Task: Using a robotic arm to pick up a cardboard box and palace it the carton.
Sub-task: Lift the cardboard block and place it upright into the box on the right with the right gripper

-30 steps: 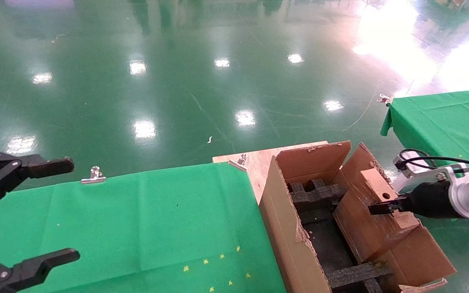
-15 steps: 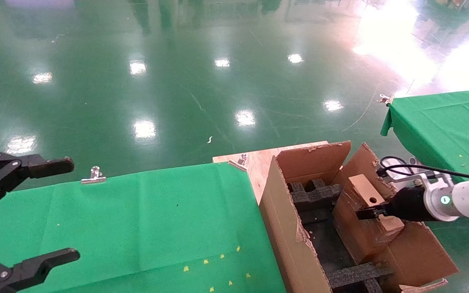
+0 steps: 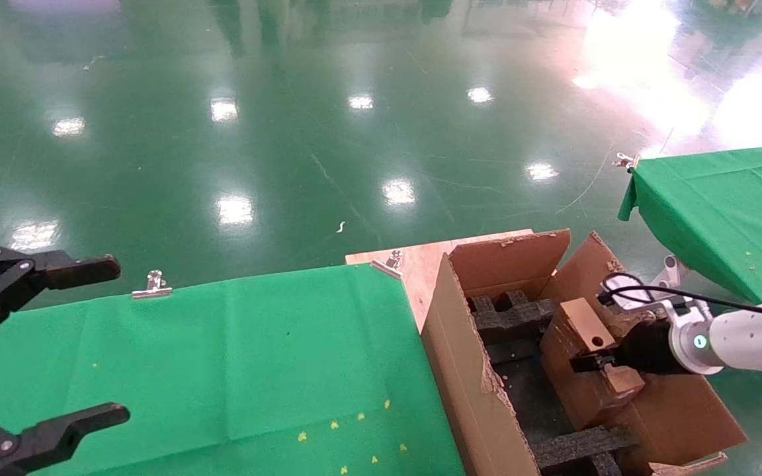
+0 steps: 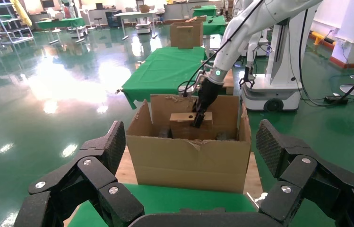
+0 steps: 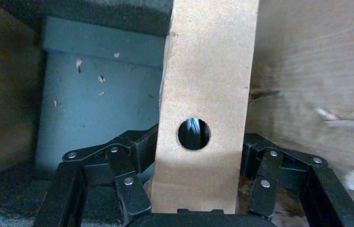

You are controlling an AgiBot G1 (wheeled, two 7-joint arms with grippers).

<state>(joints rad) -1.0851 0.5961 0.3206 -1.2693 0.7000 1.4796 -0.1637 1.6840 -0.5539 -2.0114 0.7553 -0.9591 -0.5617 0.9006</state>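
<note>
The small brown cardboard box (image 3: 583, 350) stands on edge inside the large carton (image 3: 460, 344), its narrow holed side up. My right gripper (image 3: 592, 362), on the white robotic arm (image 3: 751, 340), is shut on it from the right. The right wrist view shows the cardboard box (image 5: 208, 85) clamped between the black fingers (image 5: 137, 146) of the right gripper (image 5: 198, 163), with the carton wall (image 5: 307, 71) beside it. In the left wrist view the cardboard box (image 4: 182, 118) sits low in the carton (image 4: 189, 161). My left gripper (image 3: 120, 340) hangs open and empty at the far left.
Black foam inserts (image 3: 510, 314) line the carton's bottom. The carton stands on a wooden board (image 3: 414, 261) beside a green-clothed table (image 3: 222, 357) with metal clips (image 3: 151, 285). A second green table (image 3: 725, 205) lies to the right. Glossy green floor surrounds everything.
My right arm has carried the cardboard box leftward and down, deeper into the carton. The left arm has not moved.
</note>
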